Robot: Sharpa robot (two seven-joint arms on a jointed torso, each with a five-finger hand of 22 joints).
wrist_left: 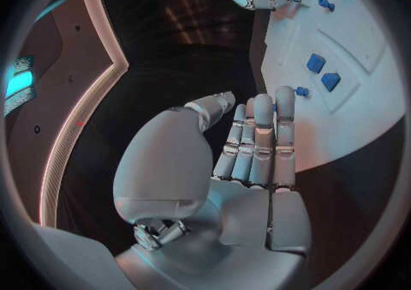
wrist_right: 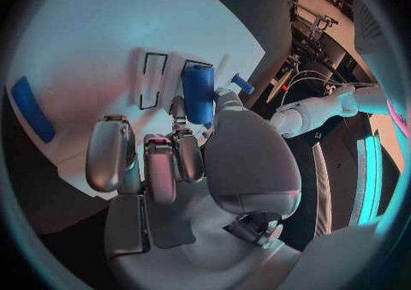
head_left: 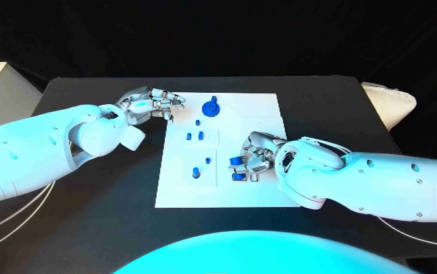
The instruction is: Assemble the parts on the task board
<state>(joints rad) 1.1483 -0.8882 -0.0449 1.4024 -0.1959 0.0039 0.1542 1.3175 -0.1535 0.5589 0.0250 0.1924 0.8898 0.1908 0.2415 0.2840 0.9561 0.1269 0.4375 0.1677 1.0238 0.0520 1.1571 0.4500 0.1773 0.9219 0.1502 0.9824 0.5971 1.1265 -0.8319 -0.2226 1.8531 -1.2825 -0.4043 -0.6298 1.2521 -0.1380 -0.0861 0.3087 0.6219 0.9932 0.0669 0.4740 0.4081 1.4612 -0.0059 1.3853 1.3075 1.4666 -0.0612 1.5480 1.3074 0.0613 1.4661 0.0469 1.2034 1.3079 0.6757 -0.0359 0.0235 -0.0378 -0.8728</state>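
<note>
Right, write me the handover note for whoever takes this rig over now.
Left hand: holds nothing, fingers straight and close together, over the black table at the task board's far left corner.
Right hand: holds a blue part over the board's right side.
On the board: a round blue part at the far edge, two small blue parts mid-board, another just beyond them, two nearer the robot.
Done: one part picked up.
Left: seat the held part, then the rest. Which loose parts are already seated cannot be told.

Blue parts [head_left: 194, 136] on a white task board [head_left: 259, 107], black table [head_left: 100, 211], silver hands.
</note>
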